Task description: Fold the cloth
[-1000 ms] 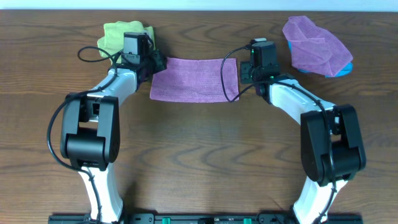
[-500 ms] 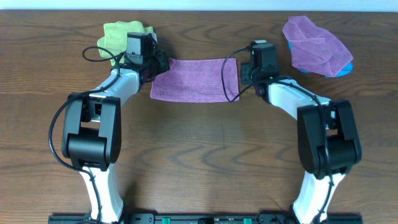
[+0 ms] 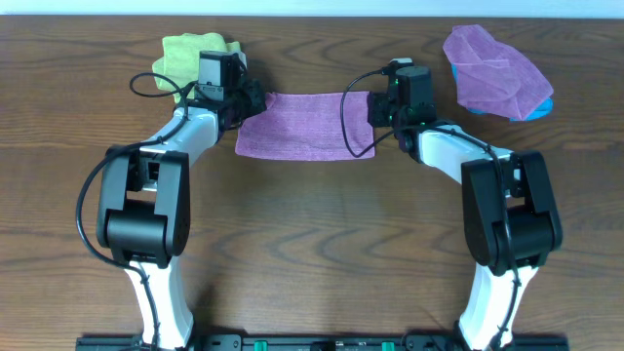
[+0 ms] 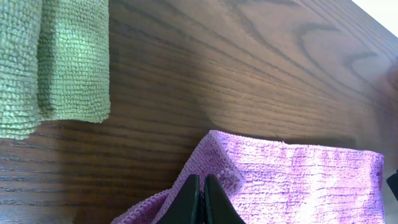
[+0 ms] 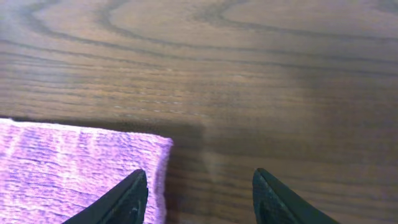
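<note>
purple cloth [image 3: 302, 125] lies spread flat at the far middle of the wooden table [image 3: 312, 234], between my two arms, and no fold is made in it yet. my left gripper [image 4: 200, 186] has its fingers pressed together on the cloth's far left corner, and the pile puckers up around the tips, so i judge that pinch is made. what has changed in the last second is on the other side: my right gripper [image 5: 199, 173] was standing off beside the cloth's right edge and has slid in toward it, so in the overhead view it now sits at the far right corner. its fingers are spread wide and hold nothing. in the wrist view the cloth's corner lies just inside the finger on the cloth's side, between the two, with bare wood in the rest of the gap. so that grasp is not yet lined up, and i think it needs to come further over the corner before closing. a black cable [image 3: 344, 127] from that arm crosses over the cloth and could drag on it. the green cloth [image 3: 190, 54] lies just beyond my left gripper.
</note>
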You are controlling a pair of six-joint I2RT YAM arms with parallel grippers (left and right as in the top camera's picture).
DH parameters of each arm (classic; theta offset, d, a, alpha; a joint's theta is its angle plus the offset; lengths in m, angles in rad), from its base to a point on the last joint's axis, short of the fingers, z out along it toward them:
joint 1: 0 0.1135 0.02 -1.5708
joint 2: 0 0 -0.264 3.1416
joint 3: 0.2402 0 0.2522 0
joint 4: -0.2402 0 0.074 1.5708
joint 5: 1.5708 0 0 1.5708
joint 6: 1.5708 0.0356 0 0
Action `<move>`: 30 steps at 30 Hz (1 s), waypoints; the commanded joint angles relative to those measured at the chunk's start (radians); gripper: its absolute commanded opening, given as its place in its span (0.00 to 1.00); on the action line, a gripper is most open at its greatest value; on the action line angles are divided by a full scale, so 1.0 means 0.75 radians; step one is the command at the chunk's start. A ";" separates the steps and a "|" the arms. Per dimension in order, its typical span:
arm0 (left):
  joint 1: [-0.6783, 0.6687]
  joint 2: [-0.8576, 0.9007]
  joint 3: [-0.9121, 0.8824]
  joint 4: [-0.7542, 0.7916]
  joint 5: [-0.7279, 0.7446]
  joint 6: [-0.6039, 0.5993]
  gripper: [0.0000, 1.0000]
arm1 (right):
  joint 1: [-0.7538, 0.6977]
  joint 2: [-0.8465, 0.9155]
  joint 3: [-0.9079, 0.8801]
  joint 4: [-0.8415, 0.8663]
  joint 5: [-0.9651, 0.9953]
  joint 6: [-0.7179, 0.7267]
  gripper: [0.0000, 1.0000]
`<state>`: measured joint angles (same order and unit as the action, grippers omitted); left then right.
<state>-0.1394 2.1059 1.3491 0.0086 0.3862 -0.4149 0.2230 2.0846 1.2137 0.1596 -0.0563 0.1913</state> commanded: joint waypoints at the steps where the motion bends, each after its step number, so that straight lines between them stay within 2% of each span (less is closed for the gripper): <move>1: 0.005 0.009 0.040 -0.002 0.010 0.010 0.06 | -0.009 0.017 0.015 0.018 -0.055 0.054 0.54; 3: 0.005 0.009 0.040 -0.002 0.010 0.010 0.07 | -0.009 0.024 0.015 0.030 -0.075 0.066 0.53; 5: 0.005 0.010 0.040 -0.002 0.010 0.010 0.12 | -0.009 0.034 0.015 0.034 -0.082 0.089 0.53; 7: 0.005 0.009 0.040 -0.002 0.010 0.010 0.25 | -0.009 0.039 0.015 0.033 -0.106 0.089 0.53; 8: 0.006 0.009 0.040 -0.001 0.010 0.010 0.37 | -0.009 0.039 0.015 0.032 -0.112 0.089 0.53; 9: 0.009 0.009 0.040 -0.002 0.010 0.010 0.41 | -0.009 0.039 0.015 0.032 -0.111 0.089 0.53; 16: 0.023 0.009 0.040 -0.026 0.045 0.013 0.48 | -0.009 0.039 0.015 0.036 -0.112 0.090 0.51; 30: 0.051 0.009 0.040 -0.085 0.079 0.056 0.48 | -0.009 0.039 0.015 0.037 -0.121 0.104 0.49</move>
<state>-0.1017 2.1059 1.3525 -0.0498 0.4236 -0.3912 0.2230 2.0888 1.2137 0.1844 -0.1390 0.2554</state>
